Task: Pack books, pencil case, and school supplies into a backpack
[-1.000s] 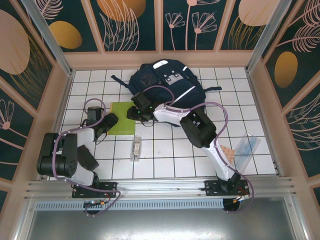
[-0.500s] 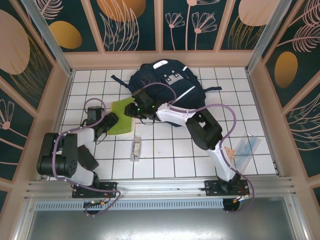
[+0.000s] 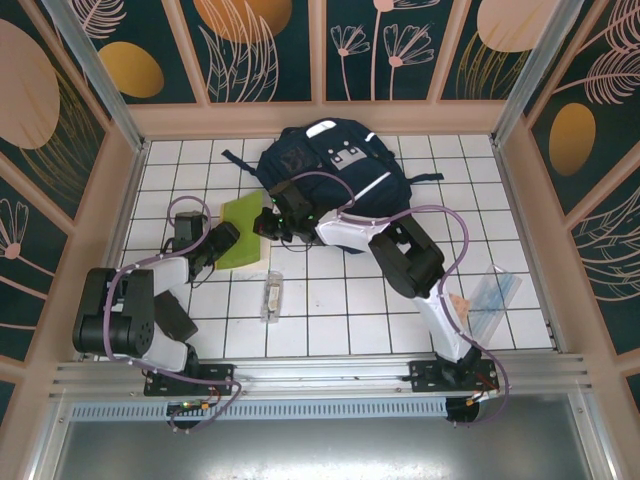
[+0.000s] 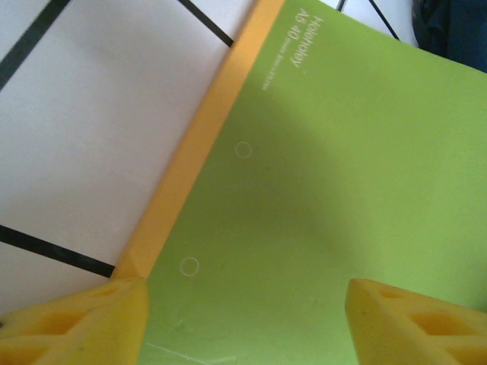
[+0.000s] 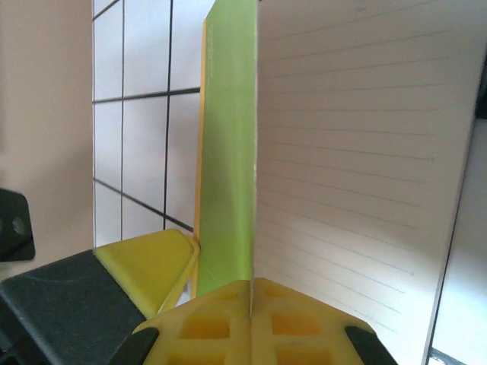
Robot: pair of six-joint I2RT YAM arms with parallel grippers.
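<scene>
Fingers of my right gripper are pressed flat together on the cover of the lime-green book, and its lined pages fall open beside them. My left gripper stands wide over the same book, clasping nothing. The book sits left of centre in the overhead frame, tipped up, just beside the backpack at upper centre. I judge it light, thin and floppy. Pinched by one cover it will fan out, so I'd take cover and pages together near the spine.
</scene>
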